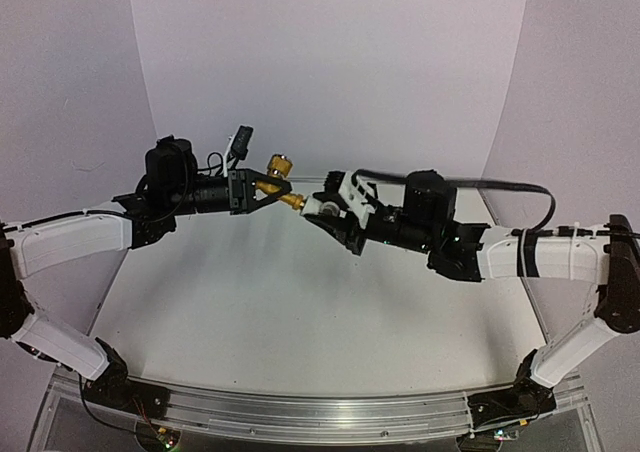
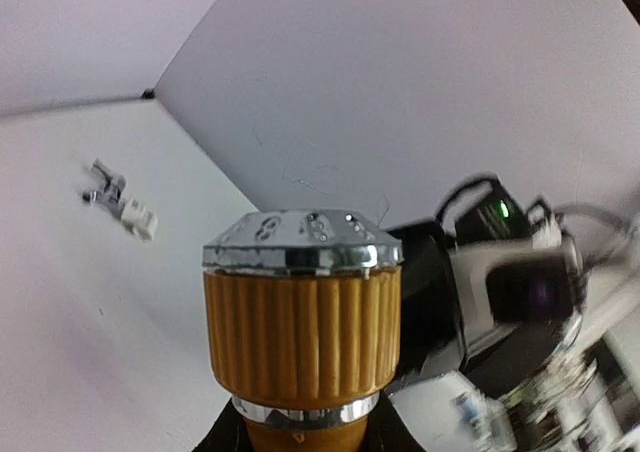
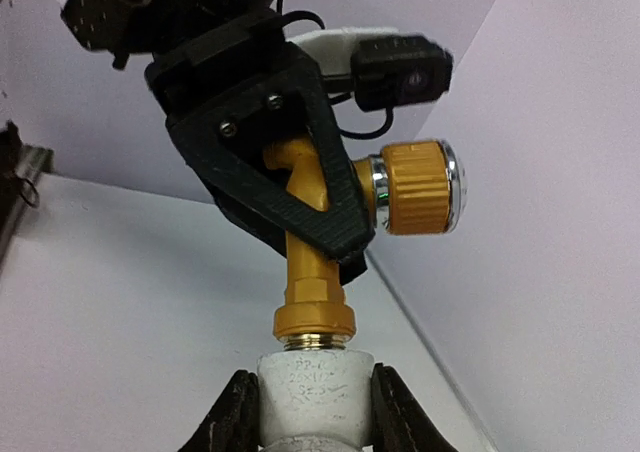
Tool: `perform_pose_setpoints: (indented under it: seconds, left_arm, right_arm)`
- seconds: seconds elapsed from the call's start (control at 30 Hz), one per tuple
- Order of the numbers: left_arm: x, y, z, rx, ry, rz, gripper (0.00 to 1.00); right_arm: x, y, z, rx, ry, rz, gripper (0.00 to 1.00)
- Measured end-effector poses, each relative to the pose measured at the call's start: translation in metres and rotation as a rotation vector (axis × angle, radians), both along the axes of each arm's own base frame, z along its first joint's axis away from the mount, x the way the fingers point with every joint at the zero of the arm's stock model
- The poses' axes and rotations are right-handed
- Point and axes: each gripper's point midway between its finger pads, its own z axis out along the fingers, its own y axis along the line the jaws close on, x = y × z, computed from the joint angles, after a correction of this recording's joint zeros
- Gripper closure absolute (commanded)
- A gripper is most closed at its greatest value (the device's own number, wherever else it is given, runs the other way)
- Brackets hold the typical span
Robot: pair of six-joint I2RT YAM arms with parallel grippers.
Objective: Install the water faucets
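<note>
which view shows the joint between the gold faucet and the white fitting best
The right wrist view: the gold faucet meets the white fitting close up, centred, unblocked. The top external view shows the joint tiny. The left wrist view shows only the faucet's ribbed knob; the joint is hidden.

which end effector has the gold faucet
The left end effector grips the gold faucet by its body; the right end effector only clamps the white fitting at the faucet's threaded end.

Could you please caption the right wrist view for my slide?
Left hand holds gold faucet on white fitting in the right hand.
</note>
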Motion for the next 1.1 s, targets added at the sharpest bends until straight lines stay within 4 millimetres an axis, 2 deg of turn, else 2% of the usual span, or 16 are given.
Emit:
perform_pose_setpoints:
  seconds: [0.13,0.3,0.33,0.4,0.5,0.6,0.67,0.73,0.8,0.87,0.97,1.1]
  left_arm:
    - [-0.035,-0.001,0.023,-0.014,-0.415,-0.167,1.0]
    - [-0.078,0.003,0.034,-0.08,-0.818,-0.376,1.0]
    - [-0.084,0.005,0.037,-0.1,-0.88,-0.413,1.0]
    - [-0.088,0.01,0.041,-0.131,-0.975,-0.463,1.0]
    - [-0.089,0.013,0.042,-0.158,-1.033,-0.513,1.0]
    - [-0.094,0.014,0.037,-0.173,-0.994,-0.573,1.0]
    - [-0.092,0.012,0.037,-0.16,-0.934,-0.562,1.0]
    - [-0.079,0.008,0.04,-0.126,-0.838,-0.492,1.0]
    - [-0.063,0.003,0.042,-0.093,-0.721,-0.4,1.0]
    - [-0.04,0.0,0.043,-0.065,-0.572,-0.276,1.0]
    - [-0.01,0.005,0.038,-0.055,-0.327,-0.125,1.0]
    - [0.017,0.013,0.022,-0.075,-0.006,-0.014,1.0]
  right_arm:
    - [-0.019,-0.006,0.018,0.123,0.352,0.209,1.0]
    - [-0.049,-0.006,0.032,0.16,0.885,0.499,0.97]
    - [-0.052,-0.004,0.035,0.151,0.984,0.54,0.91]
    - [-0.056,-0.003,0.042,0.141,1.149,0.582,0.64]
    - [-0.05,-0.005,0.047,0.158,1.322,0.563,0.35]
    - [-0.022,-0.015,0.04,0.213,1.412,0.447,0.17]
    - [0.004,-0.025,0.026,0.247,1.404,0.313,0.14]
    - [0.026,-0.037,0.011,0.259,1.341,0.168,0.13]
    - [0.037,-0.047,0.003,0.237,1.225,0.063,0.12]
    - [0.035,-0.055,0.001,0.2,1.086,0.015,0.12]
    - [0.024,-0.06,0.012,0.132,0.804,-0.023,0.11]
    - [-0.008,-0.036,0.021,0.017,0.435,-0.013,0.12]
